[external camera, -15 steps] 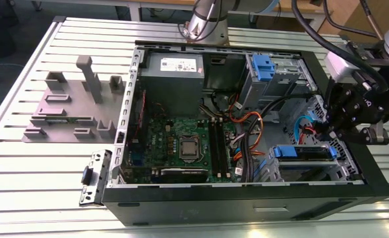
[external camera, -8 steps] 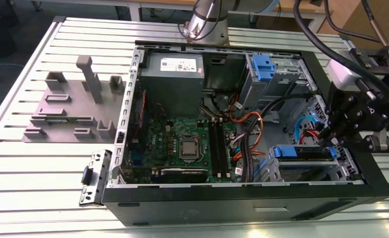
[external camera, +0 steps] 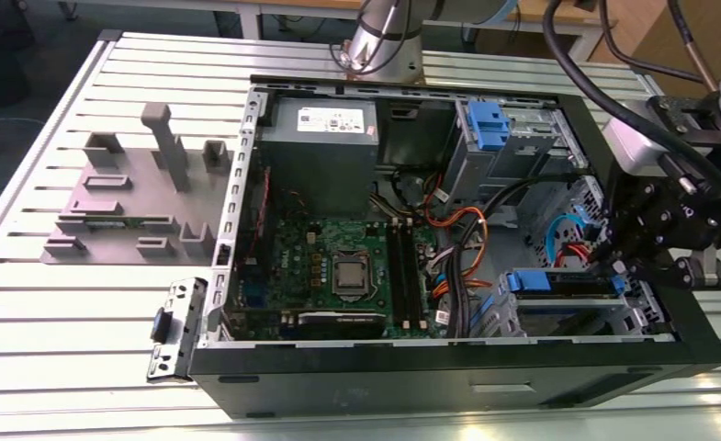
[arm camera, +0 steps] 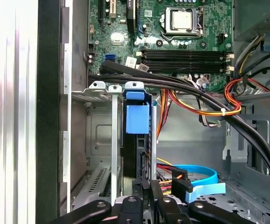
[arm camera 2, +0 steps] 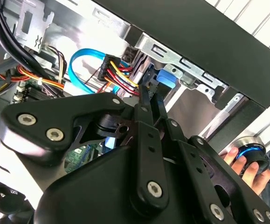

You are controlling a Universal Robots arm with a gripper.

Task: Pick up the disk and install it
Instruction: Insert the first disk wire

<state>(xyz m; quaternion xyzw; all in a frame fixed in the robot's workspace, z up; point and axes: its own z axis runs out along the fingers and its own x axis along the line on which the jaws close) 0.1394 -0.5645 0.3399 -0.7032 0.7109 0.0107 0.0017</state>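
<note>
Black gripper (arm camera: 148, 205) linkages sit closest in both wrist views, with the 2 fingers (arm camera 2: 148, 93) drawn narrow and reaching into the drive cage (arm camera: 97, 93) at the corner of the open computer case (external camera: 458, 363). Just past the fingertips stands the disk (arm camera: 137, 135), on edge in its blue bracket and seated between the cage's grey metal rails; in the exterior view its blue front (external camera: 562, 281) shows in the lower bay on that view's right. Whether the fingers pinch the bracket or only press against it I cannot tell. Seating it well likely means pushing straight along the rails, no twist, and minding the blue data cable (arm camera: 204, 179) and orange and yellow power wires (arm camera: 204, 109) close beside. Farther back lies the green motherboard (arm camera: 172, 28). A hand (arm camera 2: 246, 165) rests outside the case wall.
</note>
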